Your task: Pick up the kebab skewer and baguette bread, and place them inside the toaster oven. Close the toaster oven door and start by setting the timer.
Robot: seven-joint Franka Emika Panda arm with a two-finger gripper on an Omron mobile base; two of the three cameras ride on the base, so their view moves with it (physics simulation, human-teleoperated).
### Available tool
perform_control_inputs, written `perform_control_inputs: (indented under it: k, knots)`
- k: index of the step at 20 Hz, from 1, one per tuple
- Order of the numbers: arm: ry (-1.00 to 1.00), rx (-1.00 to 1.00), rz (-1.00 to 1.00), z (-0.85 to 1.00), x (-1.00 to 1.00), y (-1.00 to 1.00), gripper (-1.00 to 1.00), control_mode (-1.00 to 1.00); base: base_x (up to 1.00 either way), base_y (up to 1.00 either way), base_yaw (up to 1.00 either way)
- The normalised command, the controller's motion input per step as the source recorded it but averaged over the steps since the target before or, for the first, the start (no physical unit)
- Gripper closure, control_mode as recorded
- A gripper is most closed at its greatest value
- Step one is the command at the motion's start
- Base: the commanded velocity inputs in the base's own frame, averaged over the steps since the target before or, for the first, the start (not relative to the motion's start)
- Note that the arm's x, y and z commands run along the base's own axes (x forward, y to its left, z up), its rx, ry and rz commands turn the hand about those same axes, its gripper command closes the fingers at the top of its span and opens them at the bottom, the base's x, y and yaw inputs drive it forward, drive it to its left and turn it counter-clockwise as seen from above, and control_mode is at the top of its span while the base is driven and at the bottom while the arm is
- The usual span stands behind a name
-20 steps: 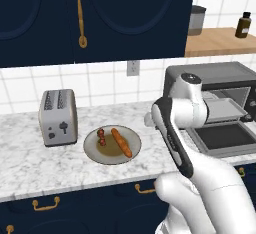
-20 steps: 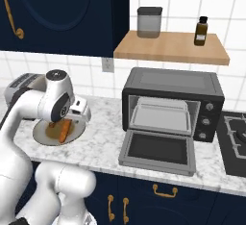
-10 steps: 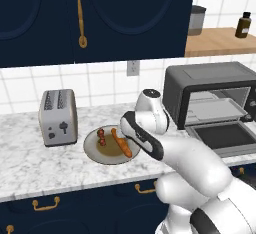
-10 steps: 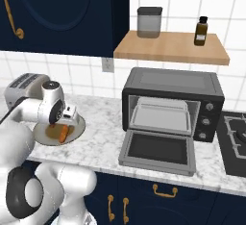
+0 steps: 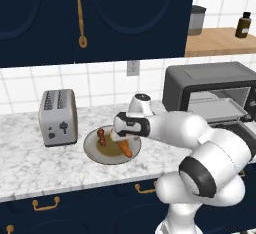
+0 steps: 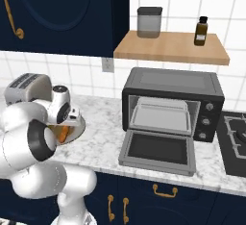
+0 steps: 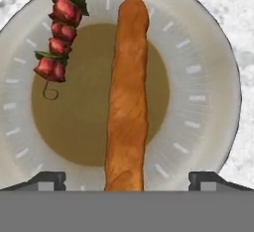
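Observation:
A round plate [image 7: 218, 67] on the marble counter carries the baguette bread [image 7: 128, 107] and, to its left, the kebab skewer [image 7: 60, 37] with red meat chunks. My gripper [image 7: 127, 180] hovers right above the plate, open, one fingertip [image 7: 47, 179] on each side of the baguette's near end, with no contact. From the left base view the gripper [image 5: 120, 138] hangs over the baguette [image 5: 125, 149], and the skewer [image 5: 101, 137] lies just left. The toaster oven [image 6: 173, 82] stands to the right with its door [image 6: 156, 149] dropped open and a tray on the rack.
A silver two-slot toaster [image 5: 58, 116] stands left of the plate [image 5: 95, 154]. A wooden shelf [image 6: 173, 48] above the oven holds a canister and a dark bottle. A stove burner [image 6: 235, 137] lies right of the oven. Dark blue cabinets hang overhead.
The arm has swung left from in front of the toaster oven to the plate and come down over the baguette. The jaws have spread wide.

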Motion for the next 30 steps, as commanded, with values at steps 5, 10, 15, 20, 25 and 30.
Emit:
perform_control_inputs:
  k: [5, 10, 15, 20, 25, 30]
  knots:
    - [0.09, 0.00, 0.02, -0.34, 0.57, 0.20, -1.00, -1.00, 0.00, 0.00, 0.00]
    - [0.11, -0.01, 0.00, -0.39, 0.33, 0.13, -1.00, -1.00, 0.00, 0.00, 0.00]
    - [0.03, -0.02, 0.00, -0.35, 0.14, 0.12, -1.00, -1.00, 0.00, 0.00, 0.00]
    - [0.00, -0.02, 0.00, -0.31, -0.03, 0.00, 1.00, -1.00, 0.00, 0.00, 0.00]
    - [-0.04, -0.03, 0.13, -0.17, -0.17, -0.02, 1.00, -1.00, 0.00, 0.00, 0.00]
    - [-0.06, -0.03, 0.34, 0.83, -0.50, -0.17, 1.00, -1.00, 0.00, 0.00, 0.00]
